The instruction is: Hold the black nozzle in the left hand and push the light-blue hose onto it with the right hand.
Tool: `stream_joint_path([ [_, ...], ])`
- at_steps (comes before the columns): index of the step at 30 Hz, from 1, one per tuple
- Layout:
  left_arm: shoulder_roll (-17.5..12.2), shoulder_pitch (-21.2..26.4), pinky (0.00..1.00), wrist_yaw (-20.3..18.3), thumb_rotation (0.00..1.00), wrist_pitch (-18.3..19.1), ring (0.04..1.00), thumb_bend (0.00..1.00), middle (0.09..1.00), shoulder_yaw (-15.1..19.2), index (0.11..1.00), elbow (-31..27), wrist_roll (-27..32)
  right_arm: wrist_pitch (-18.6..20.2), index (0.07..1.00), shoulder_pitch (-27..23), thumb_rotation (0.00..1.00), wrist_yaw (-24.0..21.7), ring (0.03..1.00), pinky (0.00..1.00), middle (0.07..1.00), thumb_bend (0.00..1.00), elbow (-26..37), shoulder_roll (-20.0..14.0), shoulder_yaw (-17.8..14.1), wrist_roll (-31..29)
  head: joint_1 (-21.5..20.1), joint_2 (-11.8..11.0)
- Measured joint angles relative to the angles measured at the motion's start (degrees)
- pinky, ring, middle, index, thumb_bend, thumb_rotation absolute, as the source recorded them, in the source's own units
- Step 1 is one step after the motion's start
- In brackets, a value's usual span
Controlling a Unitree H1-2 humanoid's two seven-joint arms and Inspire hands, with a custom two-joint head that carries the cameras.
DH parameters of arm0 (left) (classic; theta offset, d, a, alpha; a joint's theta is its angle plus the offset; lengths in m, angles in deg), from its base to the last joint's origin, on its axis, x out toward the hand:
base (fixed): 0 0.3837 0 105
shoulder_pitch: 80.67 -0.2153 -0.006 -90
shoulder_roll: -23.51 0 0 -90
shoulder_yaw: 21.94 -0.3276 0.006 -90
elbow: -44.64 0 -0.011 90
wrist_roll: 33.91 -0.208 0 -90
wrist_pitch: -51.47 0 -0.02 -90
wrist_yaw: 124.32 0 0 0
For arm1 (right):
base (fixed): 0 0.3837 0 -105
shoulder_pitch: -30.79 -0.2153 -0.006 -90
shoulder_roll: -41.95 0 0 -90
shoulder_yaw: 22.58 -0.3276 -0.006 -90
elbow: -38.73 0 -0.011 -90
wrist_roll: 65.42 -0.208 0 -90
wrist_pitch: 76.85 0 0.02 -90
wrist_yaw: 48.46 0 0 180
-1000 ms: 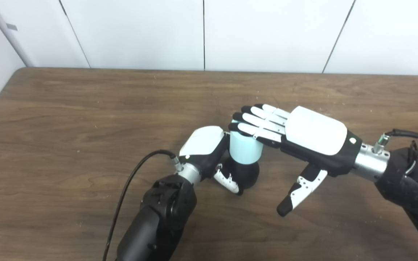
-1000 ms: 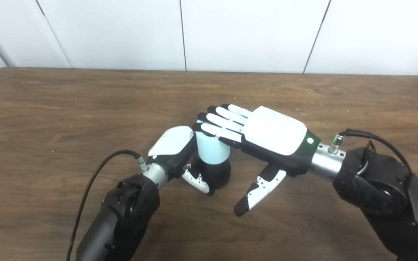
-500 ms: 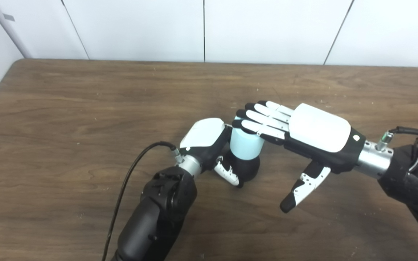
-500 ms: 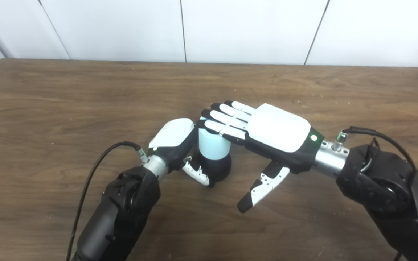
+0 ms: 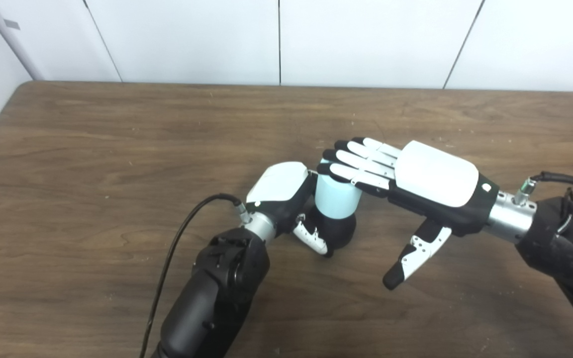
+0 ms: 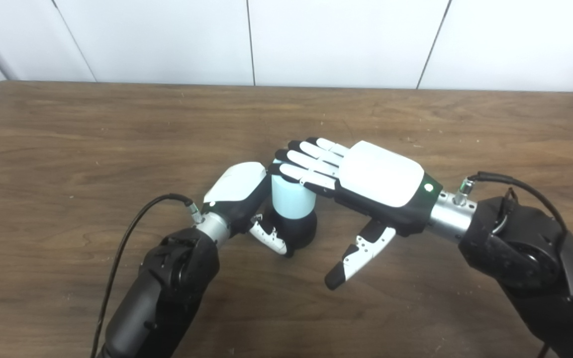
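The right hand point(image 5: 430, 181) is the largest thing at work: it lies flat and palm-down, its fingers point(image 5: 358, 164) stretched out straight and side by side, resting across the top end of the light-blue hose point(image 5: 335, 196), with the thumb hanging free below and gripping nothing. The left hand point(image 5: 286, 199), just left of the hose, is curled around the black nozzle point(image 5: 340, 232), thumb wrapped across its front; it is closed on that part and steadies it upright on the table point(image 5: 92, 164). The hose stands as a short, pale, smooth-walled cylinder directly on top of the nozzle, upright, its lower rim meeting the dark rounded body; how far the nozzle reaches inside cannot be told, as the sleeve hides it. In my judgement the step in hand is the seating push itself: alignment looks done and the hose is at least started on. The next move calls for straight downward pressure along the hose's axis, with the left hand holding firm so the nozzle neither tips nor slides. The hose wall looks soft enough to buckle under a skewed push.
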Motion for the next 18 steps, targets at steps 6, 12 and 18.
stream_joint_path([
  [6, 0.17, -0.01, 1.0, 0.0, 0.0, 0.0, 0.842, 0.52, 0.496, 0.02, 0.483, 0.05, -0.1, 0.28, 0.956, -1.0, 1.0, -0.04, 0.995, 1.0, 0.986, 0.71, -0.96, 0.15, 0.07, -1.2, 0.44, -0.09],
  [12, 0.12, 0.02, 1.0, 0.01, 0.0, 0.0, 0.827, 0.52, 0.541, 0.08, 0.447, 0.11, 0.07, 3.08, 0.963, -1.48, 1.0, -1.41, 0.992, 1.0, 0.98, 0.7, -0.4, 0.56, -1.27, -4.12, 0.09, -0.18],
  [18, 0.18, 0.02, 1.0, 0.01, 0.0, 0.0, 0.825, 0.51, 0.548, 0.1, 0.446, 0.12, 0.03, 4.23, 0.962, -1.5, 1.0, -1.6, 0.982, 0.99, 0.971, 0.67, -0.83, 1.57, -3.77, -4.64, 0.26, -0.18],
])
